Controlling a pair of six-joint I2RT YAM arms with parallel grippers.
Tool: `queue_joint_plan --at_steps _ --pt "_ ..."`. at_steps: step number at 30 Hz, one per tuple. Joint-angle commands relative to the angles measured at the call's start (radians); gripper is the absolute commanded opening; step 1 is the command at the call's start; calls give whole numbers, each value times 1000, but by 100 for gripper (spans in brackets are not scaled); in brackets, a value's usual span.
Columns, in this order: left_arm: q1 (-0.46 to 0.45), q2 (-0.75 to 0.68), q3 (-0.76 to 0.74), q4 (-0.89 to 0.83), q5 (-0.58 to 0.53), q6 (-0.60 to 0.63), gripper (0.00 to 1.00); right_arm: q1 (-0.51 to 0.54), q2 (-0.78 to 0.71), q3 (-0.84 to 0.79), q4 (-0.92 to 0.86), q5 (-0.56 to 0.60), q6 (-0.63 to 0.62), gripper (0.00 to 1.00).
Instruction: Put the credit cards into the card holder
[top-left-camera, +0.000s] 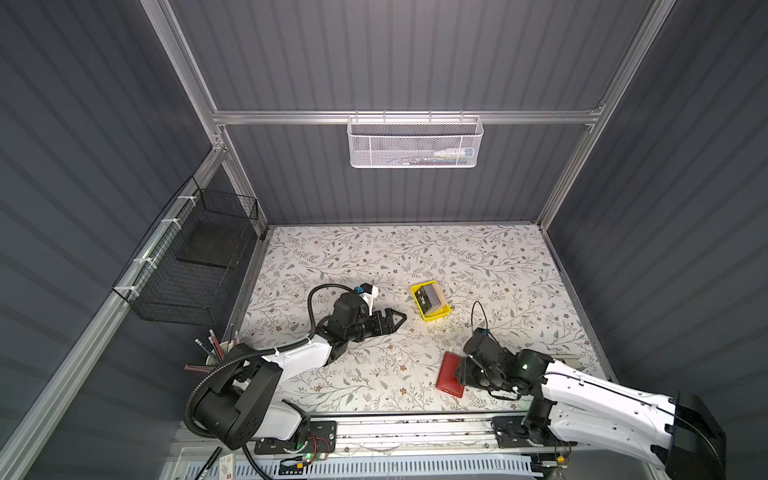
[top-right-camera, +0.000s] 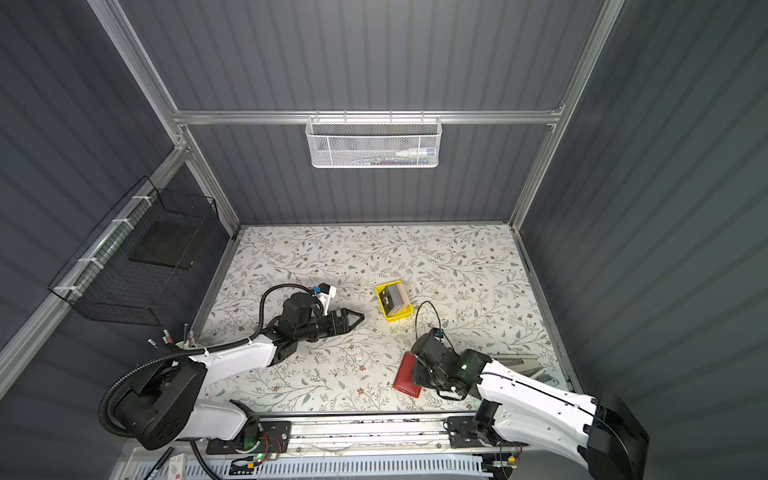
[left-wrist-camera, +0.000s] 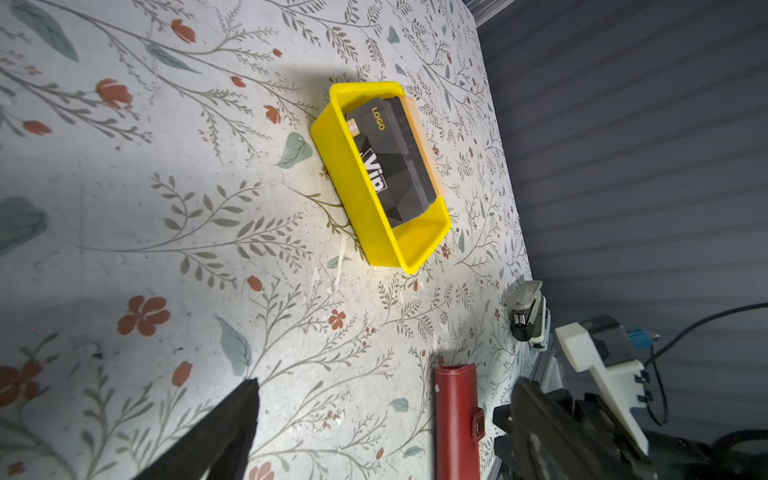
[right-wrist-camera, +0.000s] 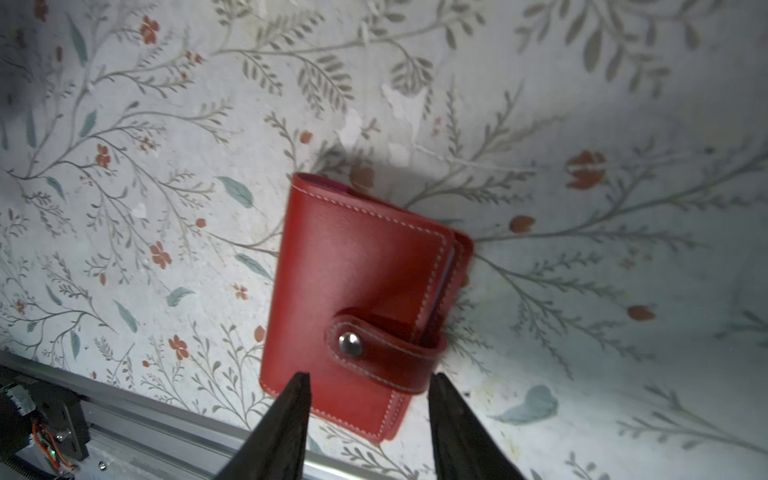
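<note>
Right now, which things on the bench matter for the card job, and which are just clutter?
For the job:
- cards, standing in the yellow tray
- red card holder, snapped shut

Lying about:
- stapler
- cup of pencils
- white mesh basket on the back rail
- black wire basket on the side wall

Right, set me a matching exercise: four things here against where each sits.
1 black "VIP" plastic card
2 red leather card holder
3 white mesh metal basket
4 black wire basket

A hung on the back rail
B hung on the side rail
C in the small yellow plastic tray
D snapped shut on the flowered table

Pairs: 1-C, 2-D, 3-A, 4-B
</note>
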Motion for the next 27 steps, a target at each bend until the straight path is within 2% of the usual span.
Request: queue_joint_plan --at_steps 1,7,17,27 --pt "-9 12 -13 47 29 -9 94 9 -27 -28 -15 -1 59 53" --pt "-13 43 -26 112 38 -46 94 15 -18 -66 60 -45 34 55" --pt "-13 33 -27 93 27 -43 93 15 45 -45 102 -14 -52 52" --pt "-14 -67 -37 -66 -31 1 93 12 180 26 176 -2 -117 48"
